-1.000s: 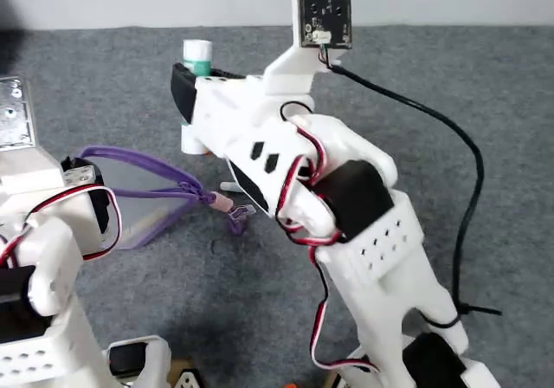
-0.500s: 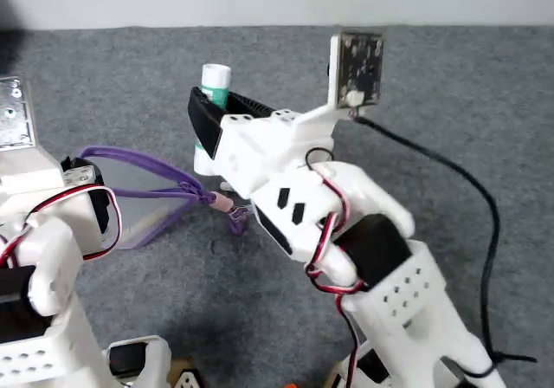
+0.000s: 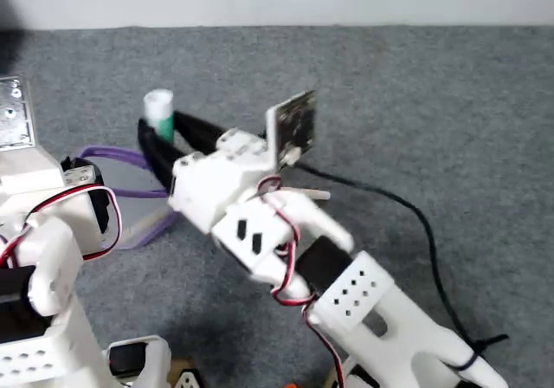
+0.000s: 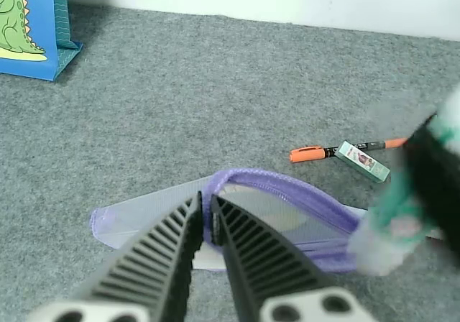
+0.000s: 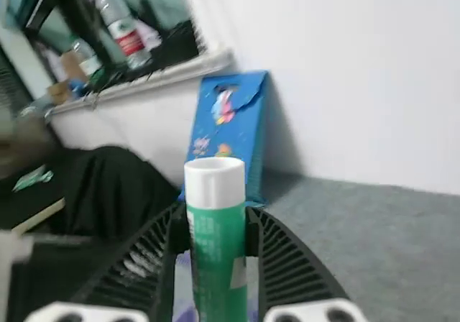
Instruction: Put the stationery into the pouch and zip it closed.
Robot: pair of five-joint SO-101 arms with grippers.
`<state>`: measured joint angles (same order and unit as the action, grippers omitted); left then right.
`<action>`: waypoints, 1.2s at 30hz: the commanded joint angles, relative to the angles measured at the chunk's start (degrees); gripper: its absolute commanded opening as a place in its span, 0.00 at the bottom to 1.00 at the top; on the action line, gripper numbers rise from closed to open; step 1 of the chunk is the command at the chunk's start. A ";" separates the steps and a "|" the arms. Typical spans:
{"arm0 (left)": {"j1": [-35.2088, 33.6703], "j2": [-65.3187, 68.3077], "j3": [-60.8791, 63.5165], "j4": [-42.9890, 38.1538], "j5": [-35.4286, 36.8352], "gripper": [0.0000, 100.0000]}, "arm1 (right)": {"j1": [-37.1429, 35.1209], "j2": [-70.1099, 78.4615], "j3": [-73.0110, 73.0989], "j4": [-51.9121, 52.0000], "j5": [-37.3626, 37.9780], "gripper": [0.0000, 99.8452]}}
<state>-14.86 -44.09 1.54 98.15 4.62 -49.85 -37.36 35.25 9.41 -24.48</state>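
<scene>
One glue stick (image 3: pixel 158 111) now nearer pouch (image 3: pixel 137 216)

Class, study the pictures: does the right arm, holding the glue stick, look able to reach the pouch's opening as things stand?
Probably yes. The right hand grips the glue stick close by the purple pouch, the left hand pinches its rim so the mouth gapes, and nothing lies between.

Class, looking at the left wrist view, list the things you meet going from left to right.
blue gift bag → pouch → orange pen → glue stick
</scene>
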 commanded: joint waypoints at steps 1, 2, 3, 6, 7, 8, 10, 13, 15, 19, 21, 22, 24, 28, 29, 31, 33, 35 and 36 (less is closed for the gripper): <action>-0.18 0.18 0.92 2.29 0.53 0.01 | -2.51 -1.71 1.32 -4.70 1.05 0.01; -0.18 0.18 0.92 2.29 0.53 0.01 | -2.68 -1.19 1.93 -6.11 1.14 0.01; -0.18 0.18 0.92 2.29 0.53 0.01 | -2.68 -0.40 2.11 -7.34 1.14 0.01; -0.18 0.18 0.92 2.29 0.53 0.01 | -1.98 2.24 1.93 -10.95 1.23 0.01; -0.18 0.18 0.92 2.29 0.53 0.01 | -1.89 3.03 1.76 -12.35 1.23 0.01; -0.18 0.18 0.92 2.29 0.53 0.01 | -1.89 4.00 1.32 -13.23 1.23 0.01; -0.18 0.18 0.92 2.29 0.53 0.01 | -1.89 6.02 0.44 -14.20 1.23 0.01; -0.18 0.18 0.92 2.29 0.53 0.01 | -1.89 8.92 -1.58 -14.29 1.23 0.01; -0.18 0.18 0.92 2.29 0.53 0.01 | -1.89 10.68 -2.55 -14.29 1.23 0.01; -0.18 0.18 0.92 2.29 0.53 0.01 | -1.98 12.44 -2.02 -14.29 1.23 0.01; -0.18 0.18 0.92 2.29 0.53 0.01 | -2.07 12.18 -1.41 -13.58 1.23 0.01; -0.18 0.18 0.92 2.29 0.53 0.01 | -2.07 11.56 -1.41 -12.53 1.85 0.01; -0.18 0.18 0.92 2.29 0.53 0.01 | -2.15 9.45 -1.49 -6.55 3.60 0.03; -0.18 0.18 0.92 2.29 0.53 0.01 | -4.18 2.07 -1.67 8.84 4.13 0.20; -0.18 0.18 0.92 2.29 0.53 0.01 | -5.05 0.48 -1.67 11.47 4.13 0.24; -0.18 0.18 0.92 2.29 0.53 0.01 | -6.11 -2.24 -1.67 15.34 4.13 0.28; -0.18 0.18 0.92 2.29 0.53 0.01 | -6.37 -4.18 -1.67 17.19 4.13 0.28; -0.18 0.18 0.92 2.29 0.53 0.01 | -6.02 -5.32 -1.67 17.19 4.04 0.25; -0.18 0.18 0.92 2.29 0.53 0.01 | -5.85 -5.58 -1.67 17.45 4.04 0.23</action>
<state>-14.86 -44.09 1.54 98.15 4.62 -55.74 -39.82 36.31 25.93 -20.97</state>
